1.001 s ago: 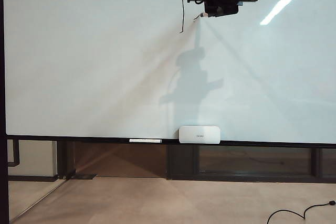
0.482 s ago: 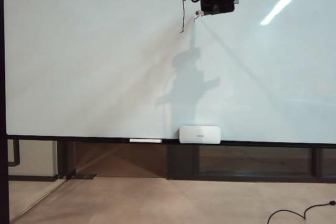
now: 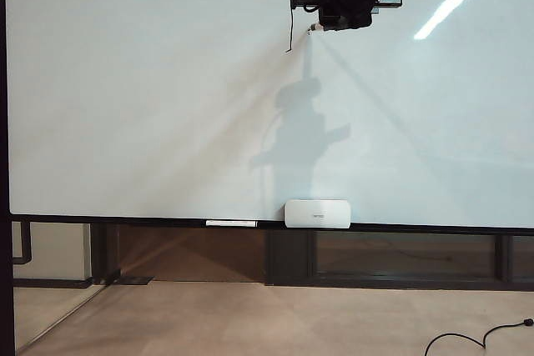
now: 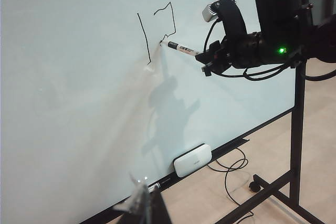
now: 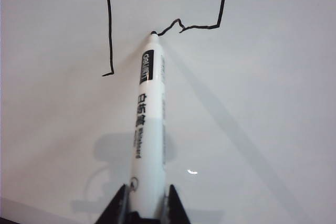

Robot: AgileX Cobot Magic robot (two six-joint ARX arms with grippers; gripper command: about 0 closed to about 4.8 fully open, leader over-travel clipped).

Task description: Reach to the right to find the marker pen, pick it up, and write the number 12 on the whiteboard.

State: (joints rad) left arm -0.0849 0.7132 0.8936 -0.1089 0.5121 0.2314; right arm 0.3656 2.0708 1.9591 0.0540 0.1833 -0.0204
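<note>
mid-stroke on the 2, marker pen (image 5: 148, 129) clamped in my right gripper (image 5: 147, 211)

since a second ago my tip has shifted slightly left, the 2's top already drawn beside the finished 1 on the whiteboard (image 3: 150, 106); its lower part remains. pen's long axis runs from my narrowed jaws to the board, tip touching the line's end. my left gripper (image 4: 140, 203): can't tell.

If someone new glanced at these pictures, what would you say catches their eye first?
Probably the right gripper high against the whiteboard, its jaws shut on the marker pen, whose tip touches the board. Beside it stand the fresh black strokes: a finished 1 and a partly drawn 2. The white eraser block on the bottom ledge stands out next.
</note>
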